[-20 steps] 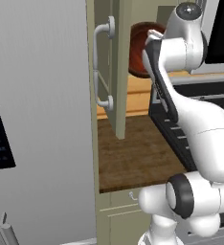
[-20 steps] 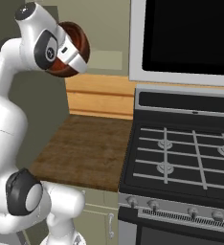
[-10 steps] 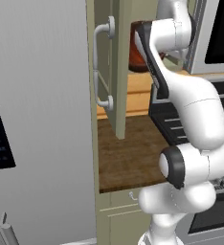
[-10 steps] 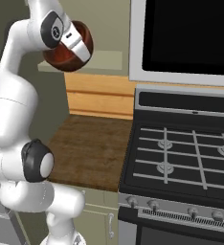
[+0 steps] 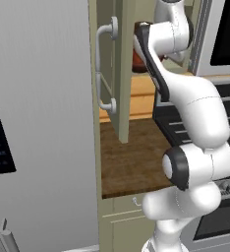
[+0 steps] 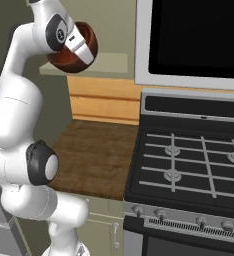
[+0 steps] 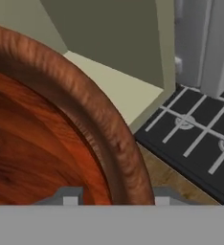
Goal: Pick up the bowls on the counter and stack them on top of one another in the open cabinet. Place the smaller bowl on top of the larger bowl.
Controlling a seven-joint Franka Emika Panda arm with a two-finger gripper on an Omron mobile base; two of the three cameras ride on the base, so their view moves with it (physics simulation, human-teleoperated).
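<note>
One bowl: larger bowl (image 6: 71,50), deep, dark brown, held up high, clear of surface (image 6: 99,155).
Claw: claw (image 7: 115,198) clenched on its rim, one finger each side of wall.
Position: bowl at front edge of open cabinet (image 5: 124,69) shelf (image 6: 101,62), w/ stove (image 6: 189,160) alongside.
</note>
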